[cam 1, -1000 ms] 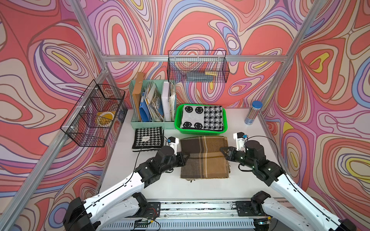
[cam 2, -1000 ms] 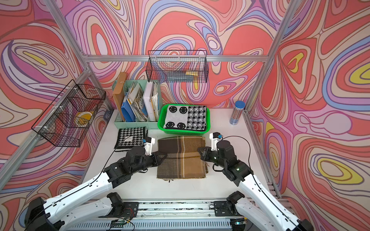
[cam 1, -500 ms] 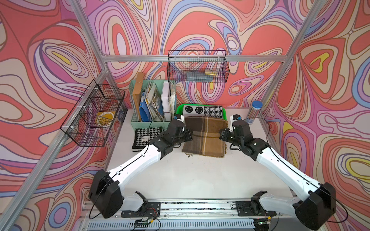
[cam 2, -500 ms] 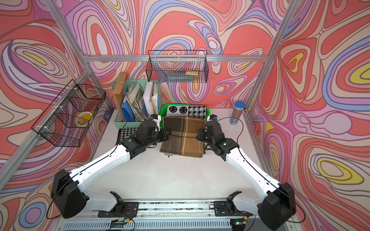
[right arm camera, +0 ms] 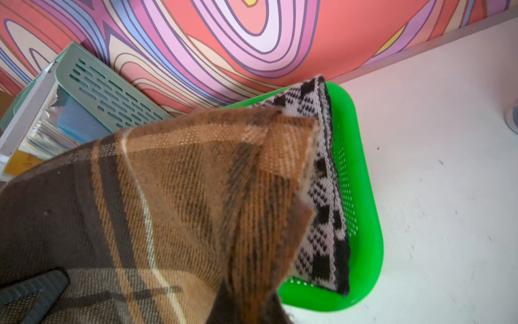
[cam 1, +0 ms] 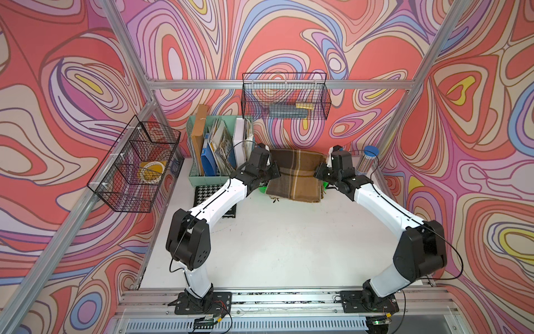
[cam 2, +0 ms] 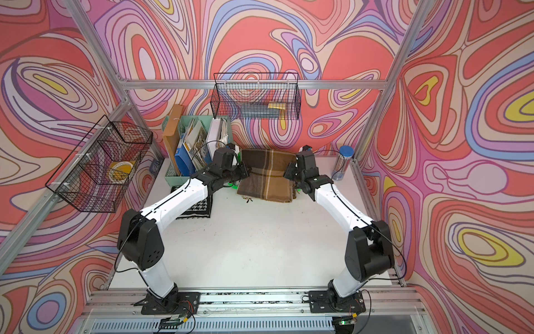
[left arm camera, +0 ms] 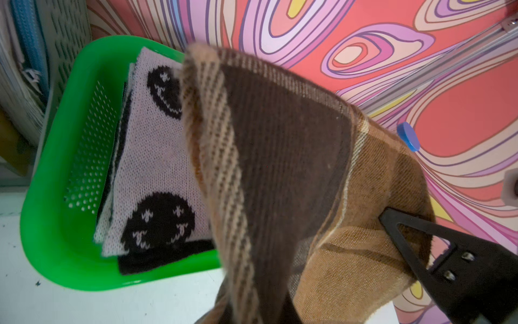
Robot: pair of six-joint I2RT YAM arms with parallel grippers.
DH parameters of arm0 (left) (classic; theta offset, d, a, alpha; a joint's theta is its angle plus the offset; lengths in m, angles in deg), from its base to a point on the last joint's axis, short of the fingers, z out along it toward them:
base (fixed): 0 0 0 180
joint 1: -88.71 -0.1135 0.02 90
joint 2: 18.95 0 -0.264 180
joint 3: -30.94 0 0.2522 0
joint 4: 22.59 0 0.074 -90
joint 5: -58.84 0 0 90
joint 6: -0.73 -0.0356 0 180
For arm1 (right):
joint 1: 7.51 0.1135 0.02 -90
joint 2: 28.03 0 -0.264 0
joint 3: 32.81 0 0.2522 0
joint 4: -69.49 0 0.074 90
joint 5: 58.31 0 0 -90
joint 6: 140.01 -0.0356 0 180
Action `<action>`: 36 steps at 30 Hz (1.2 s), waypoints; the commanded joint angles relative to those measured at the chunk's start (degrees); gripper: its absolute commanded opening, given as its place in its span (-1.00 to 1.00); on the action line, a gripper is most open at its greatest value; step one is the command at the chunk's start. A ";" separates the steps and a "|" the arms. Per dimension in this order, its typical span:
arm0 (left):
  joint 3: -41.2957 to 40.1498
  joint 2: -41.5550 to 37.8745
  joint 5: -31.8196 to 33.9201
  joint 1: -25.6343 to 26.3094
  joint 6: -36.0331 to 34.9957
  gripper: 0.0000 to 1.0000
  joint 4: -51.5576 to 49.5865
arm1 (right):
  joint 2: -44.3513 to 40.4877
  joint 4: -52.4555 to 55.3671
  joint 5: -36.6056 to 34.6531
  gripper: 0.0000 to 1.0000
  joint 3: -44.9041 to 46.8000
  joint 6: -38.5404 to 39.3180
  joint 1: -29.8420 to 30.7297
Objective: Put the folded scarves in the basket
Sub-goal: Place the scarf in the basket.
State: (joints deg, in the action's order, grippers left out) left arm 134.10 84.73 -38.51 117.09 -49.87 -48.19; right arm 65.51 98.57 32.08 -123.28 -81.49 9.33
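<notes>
"While the left gripper pinches one side edge of the scarf, is the other side held too?"

"Yes. The right gripper is clamped on the opposite edge, so the brown plaid cloth hangs stretched between them, lifted above the basket."

"Over it, or in it?"

"Over it. In both top views the cloth hides nearly all of the green rim, and only slivers show by the two grippers. The near edge sags past the front rim toward the table. I cannot tell whether the fringe touches."

"What lies inside?"

"A white knit with black smiley faces and a black-and-white checked knit, both flat, covering most of the bottom."

"So how should the lowering go?"

"My judgement: carry both sides a little toward the back wall so the sagging edge clears the front rim. Hold them level so the fold does not open, and lower until the cloth rests on the knits. Then let go of both sides together. Releasing one first would likely let the cloth swing and unfold."

"Anything nearby to mind?"

"The file organizer stands just beside the basket on the left arm's side, and a blue-capped tube stands near the right arm. A straight descent should miss both."
</notes>
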 commanded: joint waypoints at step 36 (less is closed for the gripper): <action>31.99 22.53 1.05 -4.44 -5.83 0.14 -13.98 | 21.96 0.06 9.73 -0.72 -20.79 2.03 -7.08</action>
State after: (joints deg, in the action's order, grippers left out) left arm 164.66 107.24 -37.99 113.31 -55.20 -61.00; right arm 87.28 98.26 41.78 -142.71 -80.51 3.04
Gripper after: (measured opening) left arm 0.393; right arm 0.108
